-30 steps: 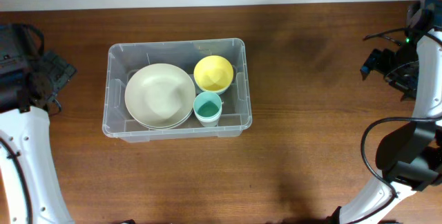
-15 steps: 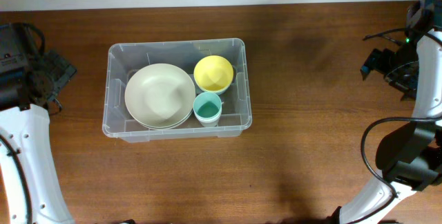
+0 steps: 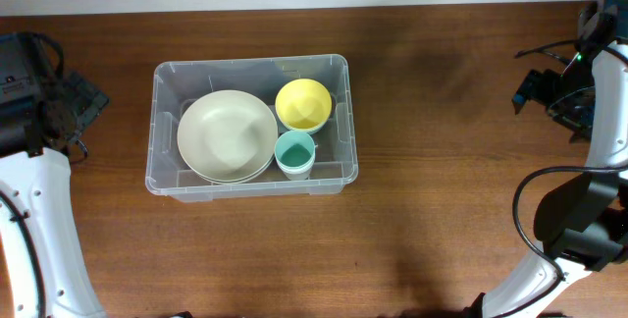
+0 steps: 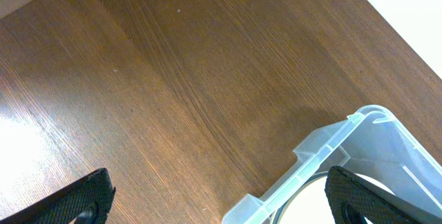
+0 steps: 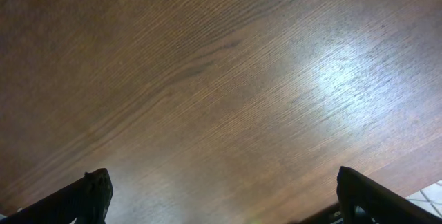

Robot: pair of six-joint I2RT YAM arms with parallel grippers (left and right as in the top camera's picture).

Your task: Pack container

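The clear plastic container (image 3: 245, 62) stands left of the table's middle. Inside it lie a cream plate (image 3: 226, 136), a yellow bowl (image 3: 303, 104) and a teal cup (image 3: 294, 153). My left gripper (image 3: 86, 112) hovers at the far left, apart from the container, open and empty. In the left wrist view the left gripper (image 4: 217, 182) frames one container corner (image 4: 345, 141) and a sliver of the cream plate (image 4: 314, 200). My right gripper (image 3: 546, 90) is raised at the far right edge, open. In the right wrist view the right gripper (image 5: 222, 182) has only bare wood beneath it.
The brown wooden table (image 3: 442, 210) has a pale wall strip along its far edge. Both white arms run down the left and right sides of the overhead view. Cables hang by the right arm (image 3: 549, 200).
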